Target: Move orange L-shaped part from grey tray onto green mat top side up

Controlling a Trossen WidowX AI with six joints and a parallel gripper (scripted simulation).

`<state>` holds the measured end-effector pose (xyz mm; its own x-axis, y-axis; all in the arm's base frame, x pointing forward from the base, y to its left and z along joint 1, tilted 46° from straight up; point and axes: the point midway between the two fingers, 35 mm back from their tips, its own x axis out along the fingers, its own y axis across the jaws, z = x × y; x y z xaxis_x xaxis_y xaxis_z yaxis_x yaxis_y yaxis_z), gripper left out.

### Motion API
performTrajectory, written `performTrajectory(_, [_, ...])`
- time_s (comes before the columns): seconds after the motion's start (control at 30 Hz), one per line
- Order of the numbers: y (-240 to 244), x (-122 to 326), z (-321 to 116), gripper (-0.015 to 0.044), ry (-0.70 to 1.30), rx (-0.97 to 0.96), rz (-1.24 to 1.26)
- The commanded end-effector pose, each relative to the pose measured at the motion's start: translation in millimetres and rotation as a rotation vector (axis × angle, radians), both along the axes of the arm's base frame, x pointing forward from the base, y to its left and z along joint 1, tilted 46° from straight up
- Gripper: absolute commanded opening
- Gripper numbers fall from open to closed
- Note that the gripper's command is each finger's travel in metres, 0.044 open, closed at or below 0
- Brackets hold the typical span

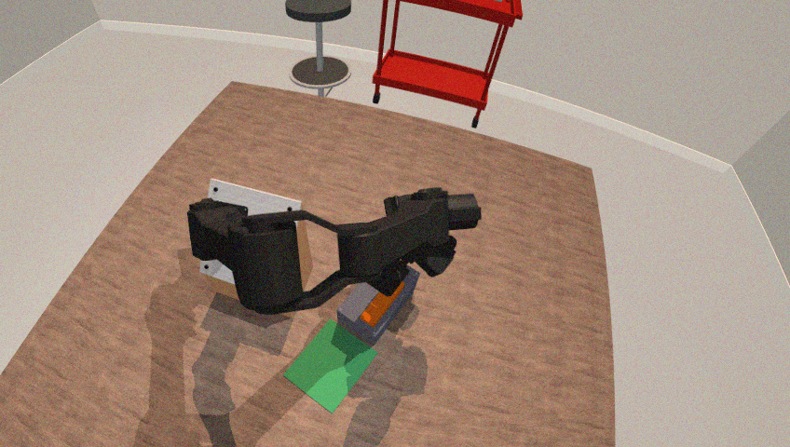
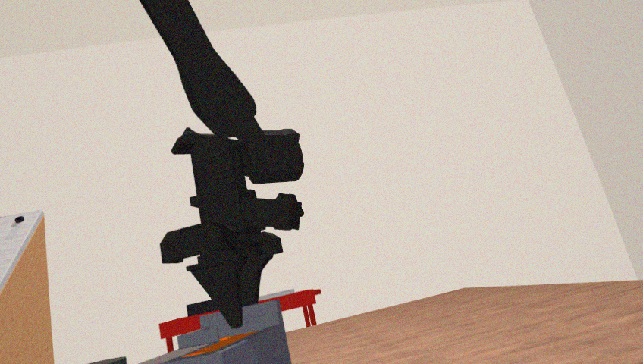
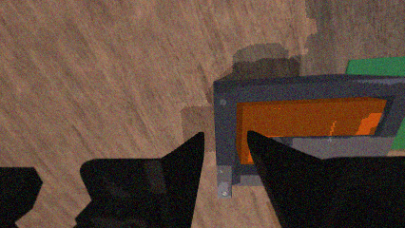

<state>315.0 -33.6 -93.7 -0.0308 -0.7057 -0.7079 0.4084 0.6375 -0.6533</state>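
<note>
The orange L-shaped part (image 1: 378, 310) (image 2: 216, 345) (image 3: 304, 116) lies in the pocket of the grey tray (image 1: 352, 305) (image 2: 264, 318) (image 3: 285, 85) on the wooden table. My gripper (image 2: 234, 321) (image 3: 225, 136) points straight down over the tray's far end, and the arm hides its tips in the top view. The fingers stand a little apart with nothing between them. In the wrist view one fingertip sits over the part's L-shaped end and the other hangs outside the tray wall. I cannot tell whether the tip touches the part. The green mat (image 1: 327, 365) (image 3: 376, 66) lies flat against the tray's near end.
The arm's base stands on a white plate atop a wooden block (image 1: 251, 197) (image 2: 22, 279) left of the tray. A red cart (image 1: 438, 77) (image 2: 180, 324) and a stool (image 1: 320, 38) stand on the floor beyond the table.
</note>
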Motion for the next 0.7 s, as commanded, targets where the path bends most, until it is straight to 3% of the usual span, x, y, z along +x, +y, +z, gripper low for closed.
performTrajectory(0.0, [-5, -1, -4, 0.0180, 0.004, -0.006, 0.003])
performTrajectory(0.67, [-26, -2, -24, 0.0180, 0.004, -0.007, 0.003])
